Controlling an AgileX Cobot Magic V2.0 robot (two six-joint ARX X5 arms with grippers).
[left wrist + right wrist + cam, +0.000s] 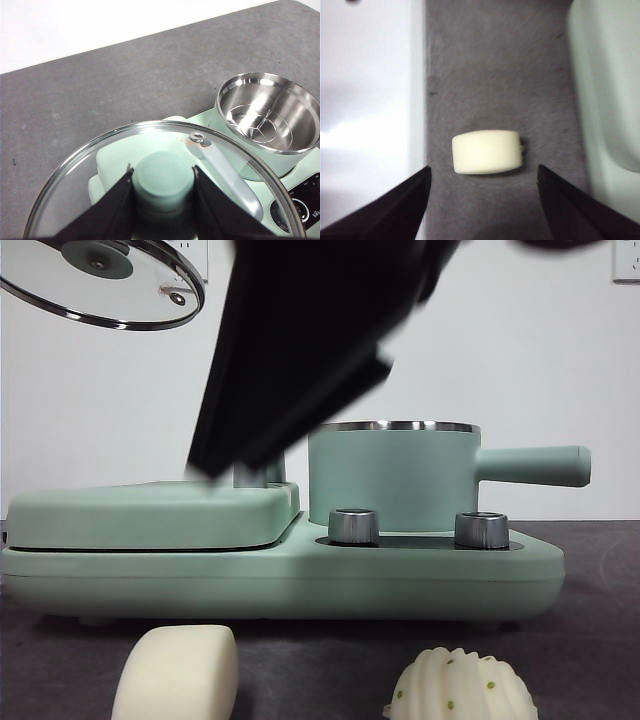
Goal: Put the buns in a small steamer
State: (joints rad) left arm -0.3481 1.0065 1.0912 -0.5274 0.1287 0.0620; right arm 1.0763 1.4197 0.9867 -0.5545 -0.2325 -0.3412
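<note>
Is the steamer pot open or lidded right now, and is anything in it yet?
Open and empty. The left pincer holds the glass lid aloft by its knob; the small steamer shows only its bare steel rack.

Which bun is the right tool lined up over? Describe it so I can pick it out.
Start at the mint-green appliance base; two pale buns lie on the dark table in front of it. The right tool, open, hovers over the smooth cream-white rounded block before the flat griddle side. Its neighbour, the white dome, is ribbed and green-dotted.

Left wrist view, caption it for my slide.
Left claw shut on glass lid's knob, beside the open steamer.
</note>
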